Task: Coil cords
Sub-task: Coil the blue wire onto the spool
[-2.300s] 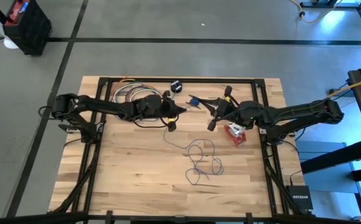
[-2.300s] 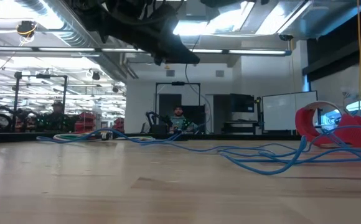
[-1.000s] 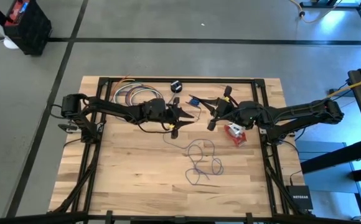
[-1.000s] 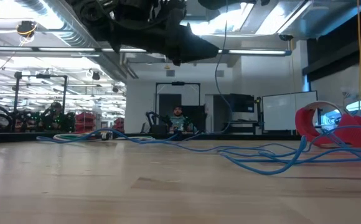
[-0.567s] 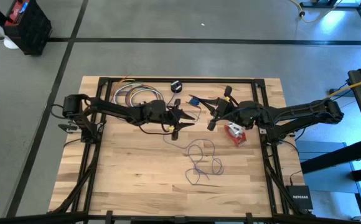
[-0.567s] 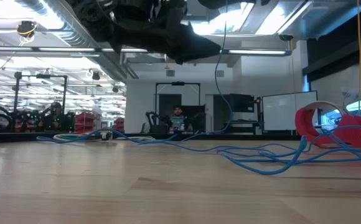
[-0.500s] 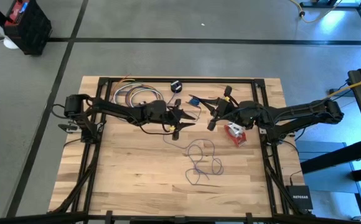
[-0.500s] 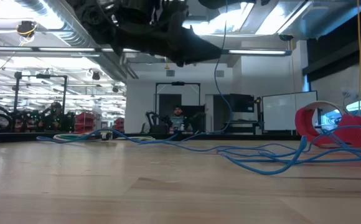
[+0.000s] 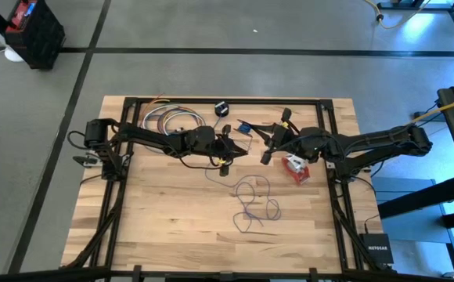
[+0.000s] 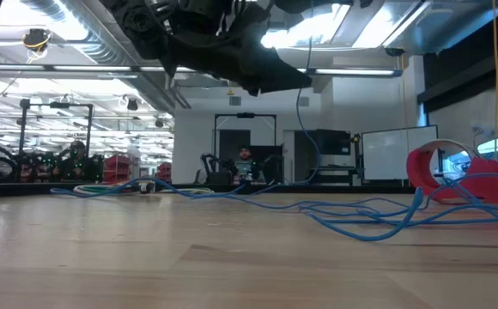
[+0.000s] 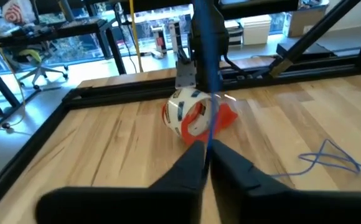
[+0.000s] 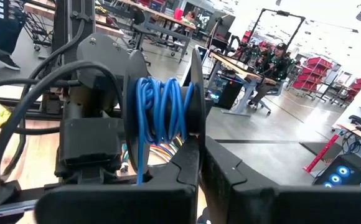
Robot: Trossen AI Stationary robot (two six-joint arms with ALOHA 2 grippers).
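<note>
A thin blue cord lies in loose loops (image 9: pixel 254 202) on the wooden table and shows low across the low view (image 10: pixel 361 215). Part of it is wound on a black round spool (image 12: pixel 165 102), held above the table's far middle by my right gripper (image 9: pixel 249 130). My left gripper (image 9: pixel 237 149) faces it from the left, shut on a strand of that cord (image 11: pixel 208 93). The red-and-white tape roll (image 9: pixel 295 167) rests on the table below the right arm and shows beyond the left fingers in the left wrist view (image 11: pixel 193 115). My left gripper pinches a single strand of the blue cord (image 11: pixel 209 127) between its two fingertips. The fingers come nearly level from the table's left and lie across the strand, which runs up from them toward the spool, clear of the table. My right gripper pinches the rim of one flange of the spool (image 12: pixel 195 124) between its two fingers. The fingers come level from the table's right. The spool hangs clear of the table, its wound cord showing beside the fingers.
A coil of coloured cords (image 9: pixel 168 119) lies at the far left, and a small black round thing (image 9: pixel 221 108) lies by the far rail. Black frame rails (image 9: pixel 227 100) border the table. Bare wood lies along the near side (image 9: pixel 172 231).
My left gripper, open a second ago, has shut on the strand of blue cord that hangs beside the spool. My right gripper has kept still with the spool.
</note>
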